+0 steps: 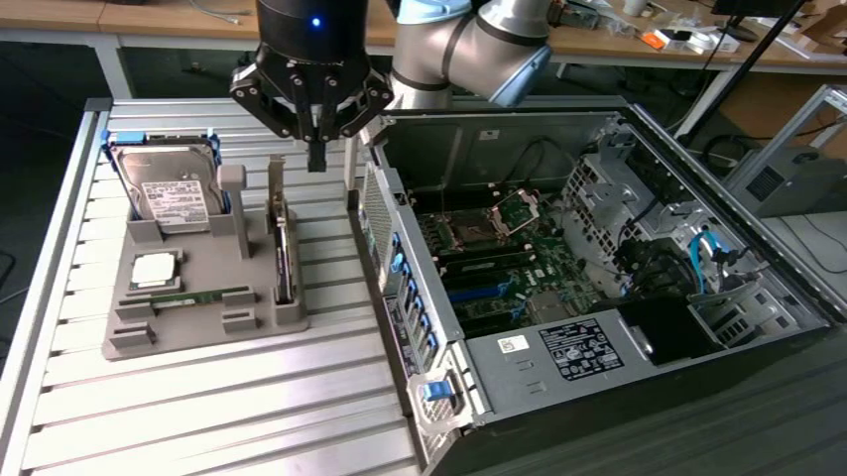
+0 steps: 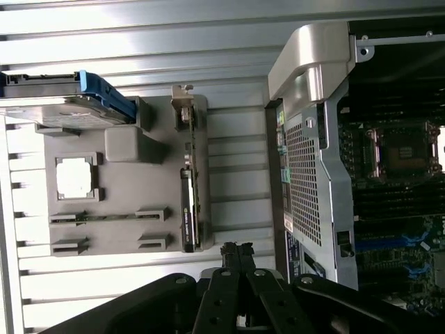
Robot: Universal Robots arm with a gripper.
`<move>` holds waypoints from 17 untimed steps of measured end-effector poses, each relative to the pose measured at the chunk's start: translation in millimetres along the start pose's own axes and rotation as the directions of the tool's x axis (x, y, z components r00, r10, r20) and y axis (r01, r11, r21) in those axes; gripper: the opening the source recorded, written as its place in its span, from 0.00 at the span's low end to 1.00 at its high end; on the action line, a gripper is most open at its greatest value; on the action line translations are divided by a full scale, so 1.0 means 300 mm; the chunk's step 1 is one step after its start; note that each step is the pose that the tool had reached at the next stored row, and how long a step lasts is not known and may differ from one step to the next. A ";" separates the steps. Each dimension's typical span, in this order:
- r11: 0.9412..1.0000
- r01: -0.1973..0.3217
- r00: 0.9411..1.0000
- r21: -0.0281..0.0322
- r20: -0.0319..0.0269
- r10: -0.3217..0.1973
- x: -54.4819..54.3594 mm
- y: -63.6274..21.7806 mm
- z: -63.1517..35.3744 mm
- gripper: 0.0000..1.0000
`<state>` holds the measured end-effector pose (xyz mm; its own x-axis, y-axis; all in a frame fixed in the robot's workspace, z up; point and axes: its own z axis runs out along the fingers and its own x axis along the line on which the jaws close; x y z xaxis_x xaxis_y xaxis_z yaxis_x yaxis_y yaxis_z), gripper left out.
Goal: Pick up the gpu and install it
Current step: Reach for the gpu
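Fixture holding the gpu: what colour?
Plain grey fixture; it shows best in the wrist view.

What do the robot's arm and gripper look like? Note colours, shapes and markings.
The arm has rounded silver-grey joints with a light blue cap. Its wrist is a black cylinder with a small blue light. The gripper is black, with angular linkage bars dotted with round pivots, narrowing to slim dark fingers.

A robotics laboratory or electronics workshop is indicated. An industrial robot arm (image 1: 463, 45) is seen above a slatted aluminium table (image 1: 198, 407), on which an opened computer case (image 1: 397, 248) and a grey parts fixture (image 1: 198, 322) are set. At twelve o'clock, a wooden workbench (image 1: 173, 20) strewn with cables and small parts is seen.
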<state>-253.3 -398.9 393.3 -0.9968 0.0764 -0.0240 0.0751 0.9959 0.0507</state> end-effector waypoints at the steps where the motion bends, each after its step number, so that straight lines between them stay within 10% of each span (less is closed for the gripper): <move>1: 1.000 0.000 1.000 0.000 0.000 0.000 0.004 0.000 0.000 0.11; 17: 1.000 0.000 1.000 0.000 0.000 0.000 0.039 -0.003 -0.001 0.11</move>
<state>-265.2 -398.9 393.3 -0.9968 0.0764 -0.0241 0.0751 0.9959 0.0507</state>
